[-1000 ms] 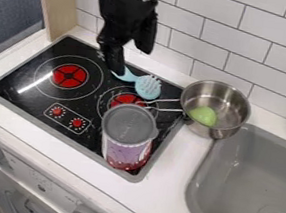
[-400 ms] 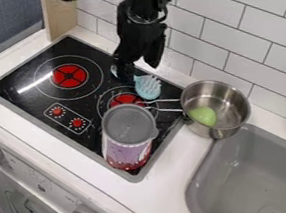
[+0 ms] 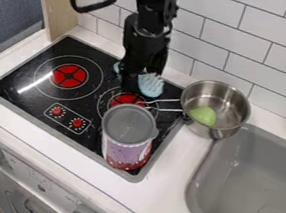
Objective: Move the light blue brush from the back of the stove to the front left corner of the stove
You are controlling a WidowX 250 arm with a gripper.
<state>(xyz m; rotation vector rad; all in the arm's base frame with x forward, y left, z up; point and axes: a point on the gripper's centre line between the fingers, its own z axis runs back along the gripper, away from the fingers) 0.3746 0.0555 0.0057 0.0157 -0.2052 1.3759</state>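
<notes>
The black gripper [image 3: 136, 81] hangs low over the back of the black cooktop [image 3: 30, 92], at the light-blue utensil [image 3: 151, 86] lying there; whether its jaws are apart or together cannot be told. Just beside the cooktop, a metal pot [image 3: 236, 108] holds a green object [image 3: 203, 115]. A grey-lidded container [image 3: 124, 152] stands nearer the front

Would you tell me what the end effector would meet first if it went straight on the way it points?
Likely the blue brush just below the end effector, or else the stove; depth is unclear.
</notes>
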